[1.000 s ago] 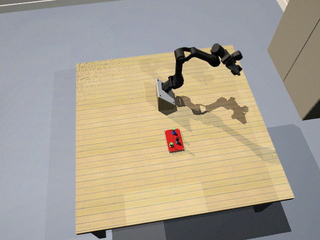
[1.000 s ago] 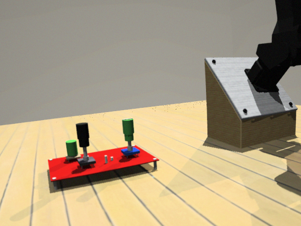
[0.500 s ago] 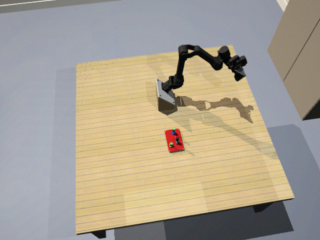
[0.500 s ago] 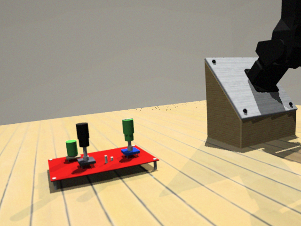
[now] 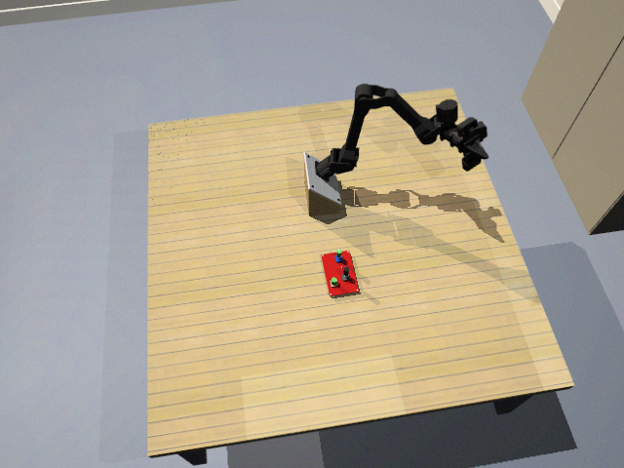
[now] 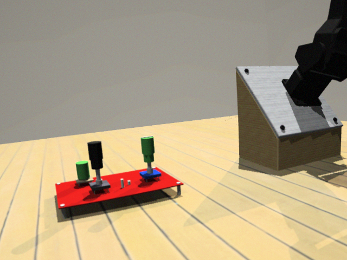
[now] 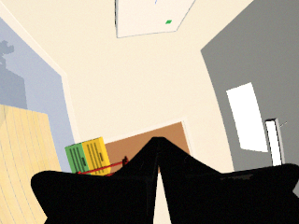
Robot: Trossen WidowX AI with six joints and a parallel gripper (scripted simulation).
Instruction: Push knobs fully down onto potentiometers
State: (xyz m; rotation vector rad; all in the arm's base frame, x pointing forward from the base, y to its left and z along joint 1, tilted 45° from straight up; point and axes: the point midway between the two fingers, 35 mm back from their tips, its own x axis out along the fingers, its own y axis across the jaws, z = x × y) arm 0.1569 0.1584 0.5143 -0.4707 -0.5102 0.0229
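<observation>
A wooden table (image 5: pixel 201 302) holds a small red circuit board (image 6: pixel 123 190) standing on short legs near the middle, well apart from the black robot arm (image 5: pixel 382 115), which rises from a wedge-shaped mount (image 6: pixel 280 117) and reaches high toward the far right corner of the table. Its gripper (image 5: pixel 472 153) hangs in the air over that edge, nowhere near the board, with the two fingers pressed together and nothing between them; the wrist view shows the dark fingers meeting in a point against a background of walls and ceiling. On the board, a short green knob (image 6: pixel 82 169) at one end appears to sit low against its base. A black knob (image 6: pixel 95 154) in the middle and a taller green knob (image 6: pixel 147 149) on a blue base both stand high with bare shaft showing beneath them, so neither looks pushed down. Judging from this, the work on the knobs has not begun: both raised knobs remain to be pressed home, then the gripper must open, back away and hold still.
</observation>
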